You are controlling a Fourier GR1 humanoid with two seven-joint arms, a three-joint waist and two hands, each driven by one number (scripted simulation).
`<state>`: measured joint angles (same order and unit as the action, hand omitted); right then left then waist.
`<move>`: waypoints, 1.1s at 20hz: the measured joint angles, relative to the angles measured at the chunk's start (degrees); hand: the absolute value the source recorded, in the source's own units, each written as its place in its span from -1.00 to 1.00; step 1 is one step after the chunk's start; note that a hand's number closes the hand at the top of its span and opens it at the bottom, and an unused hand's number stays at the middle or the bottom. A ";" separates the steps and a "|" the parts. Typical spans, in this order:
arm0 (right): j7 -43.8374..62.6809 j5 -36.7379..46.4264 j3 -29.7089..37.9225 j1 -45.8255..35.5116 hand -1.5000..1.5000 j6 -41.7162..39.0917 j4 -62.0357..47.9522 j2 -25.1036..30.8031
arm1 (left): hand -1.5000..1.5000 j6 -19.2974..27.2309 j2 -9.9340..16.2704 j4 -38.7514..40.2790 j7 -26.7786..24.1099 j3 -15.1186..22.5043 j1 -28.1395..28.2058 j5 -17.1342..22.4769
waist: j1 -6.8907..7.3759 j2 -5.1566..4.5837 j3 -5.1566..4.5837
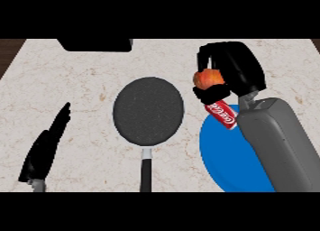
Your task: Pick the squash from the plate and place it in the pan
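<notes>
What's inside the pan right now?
Nothing: the pan shows only its dark speckled surface. The right robot hand is curled round an orange-red item beyond the blue plate; a red can lies at its rim.

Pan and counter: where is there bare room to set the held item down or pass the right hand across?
The pan is bare inside. Bare counter lies between the pan and the resting left hand, and above the pan below the dark object. It is crowded on the right: the right hand holds an orange-red item over the can and blue plate.
</notes>
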<state>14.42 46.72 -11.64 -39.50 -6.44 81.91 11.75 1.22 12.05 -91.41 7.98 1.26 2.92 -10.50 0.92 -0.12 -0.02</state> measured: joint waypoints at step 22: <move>-0.05 -21.41 -13.49 -19.20 -1.00 12.08 -45.70 -11.68 | 0.00 -2.47 -0.77 0.12 0.26 1.57 -3.21 -0.82 | 5.26 -1.44 0.02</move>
<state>14.37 25.31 -25.13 -58.70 5.64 36.20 0.07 -1.26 11.28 -91.29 8.24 2.82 -0.29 -11.32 6.17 -1.56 -0.01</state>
